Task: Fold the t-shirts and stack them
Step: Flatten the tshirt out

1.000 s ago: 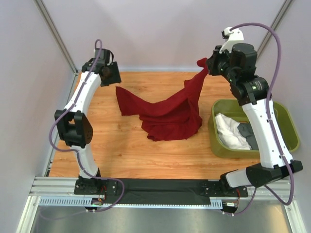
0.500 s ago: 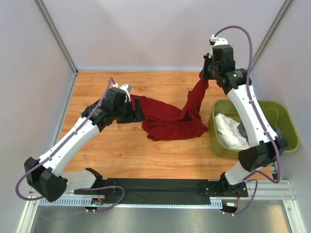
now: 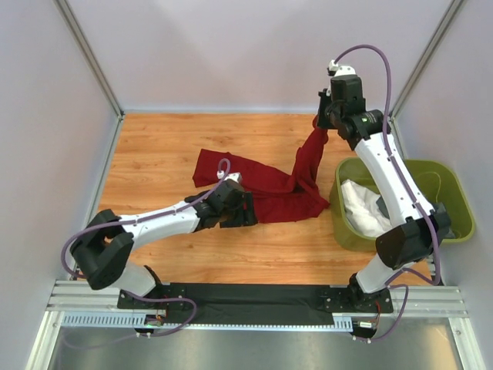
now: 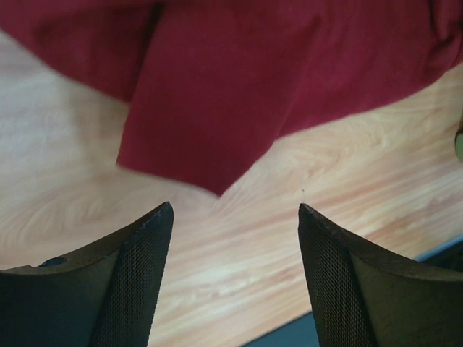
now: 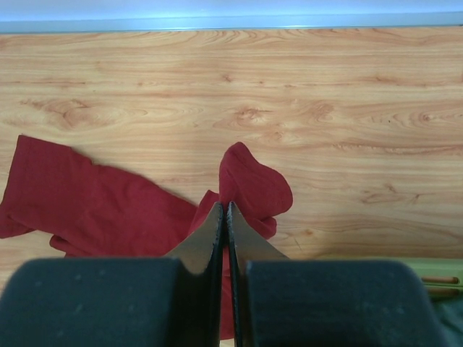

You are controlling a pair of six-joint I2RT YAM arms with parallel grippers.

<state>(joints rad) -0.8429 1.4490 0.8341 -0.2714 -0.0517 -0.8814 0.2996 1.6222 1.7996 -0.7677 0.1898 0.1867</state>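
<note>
Swinging in from far left, left claw (image 4: 234, 207), spread, now hovers at the near hem of the plain dark red cloth t-shirt (image 3: 266, 189) on the wooden surface (image 3: 154, 146); right claw (image 5: 225, 207) still pinches its lifted far end; flattening pending.

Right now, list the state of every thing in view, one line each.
dark red t-shirt: unfolded and crumpled, one end lifted off the table, the rest lying on it.
white t-shirt: bunched in the tub, unfolded.
dark grey t-shirt: bunched in the tub beside the white one, partly hidden by the right arm.
tub: upright, holding two shirts.
left tool: open, empty, at the red shirt's near edge.
right tool: shut on the red shirt, raised.
</note>
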